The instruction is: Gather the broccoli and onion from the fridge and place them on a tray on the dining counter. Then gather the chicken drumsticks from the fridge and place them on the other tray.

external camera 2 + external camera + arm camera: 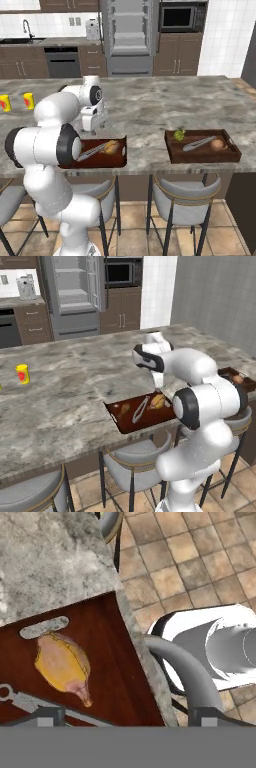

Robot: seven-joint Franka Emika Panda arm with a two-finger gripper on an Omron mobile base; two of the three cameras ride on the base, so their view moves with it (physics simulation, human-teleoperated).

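Note:
My gripper (125, 717) hangs open just above the near tray (107, 657) on the dining counter (65, 391), with nothing between its fingers. A golden chicken drumstick (62, 664) lies on that dark red-brown tray below the left fingertip (50, 716). In the left base view the tray (125, 423) holds two drumsticks (158, 401) (124, 408) with metal tongs (140, 409) between them, and the gripper (159, 386) is over its far edge. The other tray (200, 156) holds the broccoli (179, 135), the onion (217, 144) and tongs. The fridge (129, 35) stands open at the back.
Grey-cushioned stools (185, 192) stand under the counter's near edge, and one shows beside the tray in the hand view (215, 647). Yellow cans (29, 100) sit on the counter to the left. The tray lies close to the counter's front edge.

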